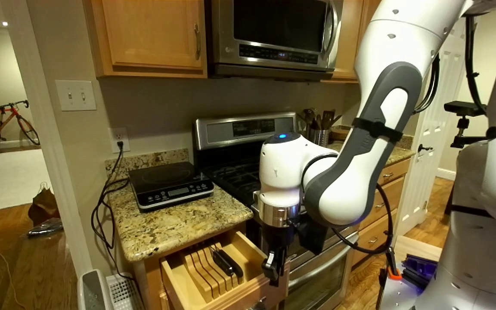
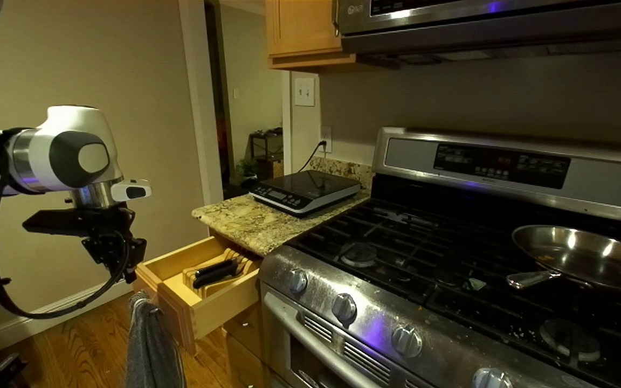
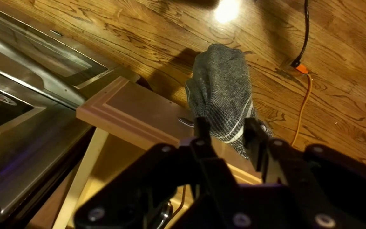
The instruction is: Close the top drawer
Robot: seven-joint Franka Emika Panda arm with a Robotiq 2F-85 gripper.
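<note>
Basically, the top drawer (image 2: 229, 307) juts from under the counter (image 2: 246, 217) and our gripper (image 3: 227, 125), jaws spread, hangs near the drawer front (image 3: 151, 109), so we should push square-on, minding the towel (image 3: 221, 82).

Exterior views, two: from above, sharing speckled tan granite counter (image 1: 179, 226); in an exterior view, seen across near steel-and-black gas stove (image 2: 370, 320). Wrist view: close, downward, past black two-fingered end effector (image 3: 227, 128).

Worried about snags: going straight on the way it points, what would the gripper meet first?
Probably the grey towel, seen between the jaws in the wrist view; possibly the top drawer's front: depth is unclear.
</note>
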